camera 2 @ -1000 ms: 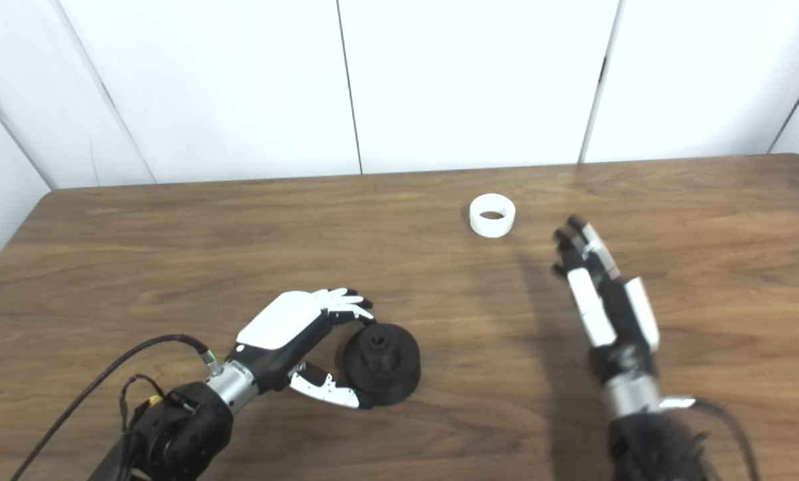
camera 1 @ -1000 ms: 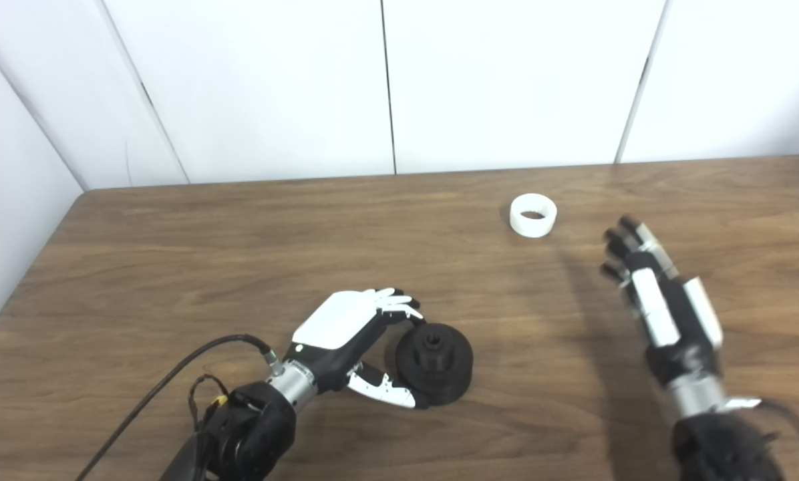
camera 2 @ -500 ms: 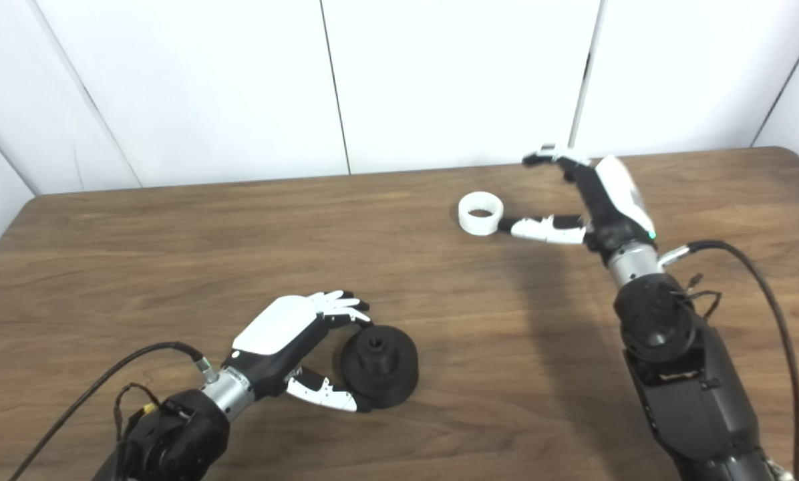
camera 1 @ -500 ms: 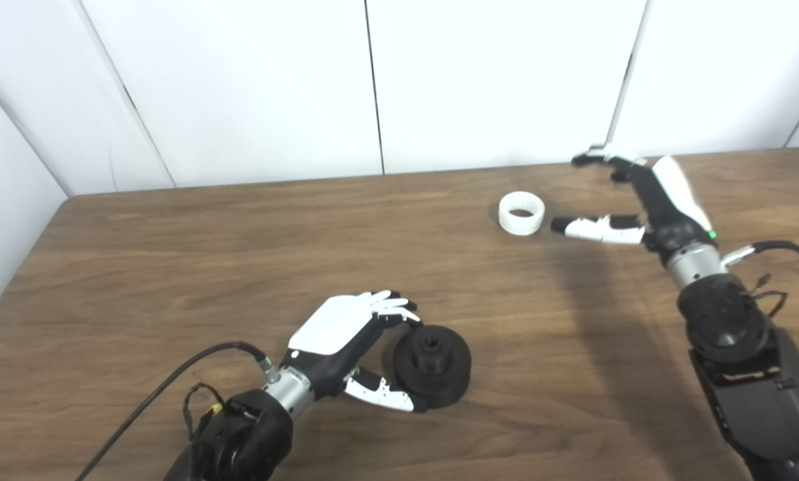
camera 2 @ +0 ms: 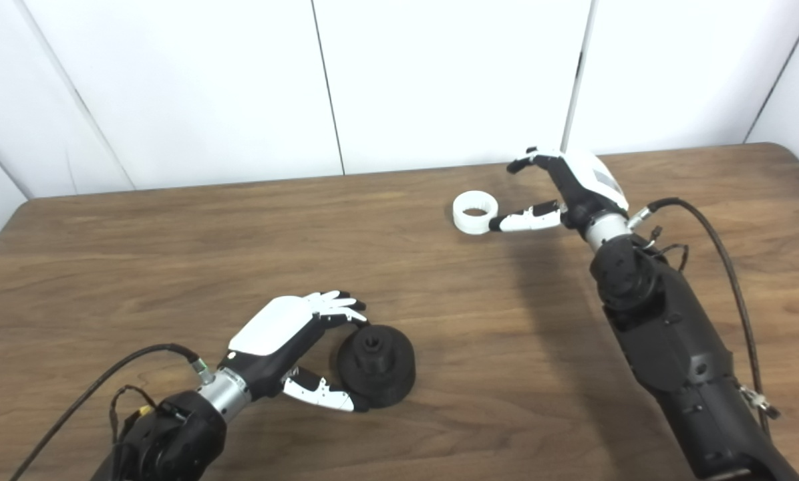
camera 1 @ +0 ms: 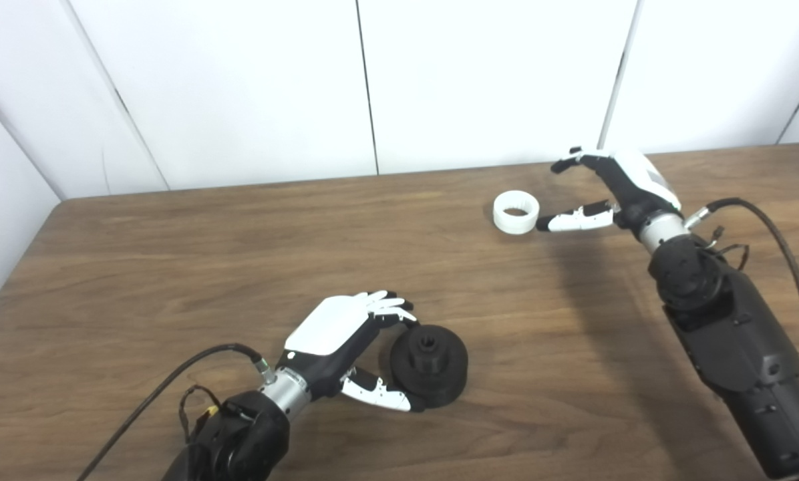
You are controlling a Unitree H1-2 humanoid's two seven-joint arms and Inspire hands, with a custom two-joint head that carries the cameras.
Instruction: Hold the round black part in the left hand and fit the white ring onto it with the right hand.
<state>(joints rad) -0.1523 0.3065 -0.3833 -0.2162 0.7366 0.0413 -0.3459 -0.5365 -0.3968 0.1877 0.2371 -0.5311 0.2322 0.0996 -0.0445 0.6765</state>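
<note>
The round black part (camera 1: pixel 430 365) lies flat on the wooden table (camera 1: pixel 172 267) near its front, with a small hub on top. My left hand (camera 1: pixel 346 341) curls around its left side, fingertips and thumb touching its rim, the part still resting on the table. The white ring (camera 1: pixel 516 212) sits at the back right of the table. My right hand (camera 1: pixel 606 190) is open just right of the ring, its thumb tip almost at the ring's right side and its fingers arched above and behind it. Nothing is between them.
White wall panels (camera 1: pixel 493 80) rise straight behind the table's far edge. A black cable (camera 1: pixel 767 227) trails from my right wrist, and another cable (camera 1: pixel 172 381) from my left. Bare wood lies between the two parts.
My right hand has swung from the front right up to the back, turned sideways, and closed in on the ring. The camera has shifted a little. The left hand has stayed put.
</note>
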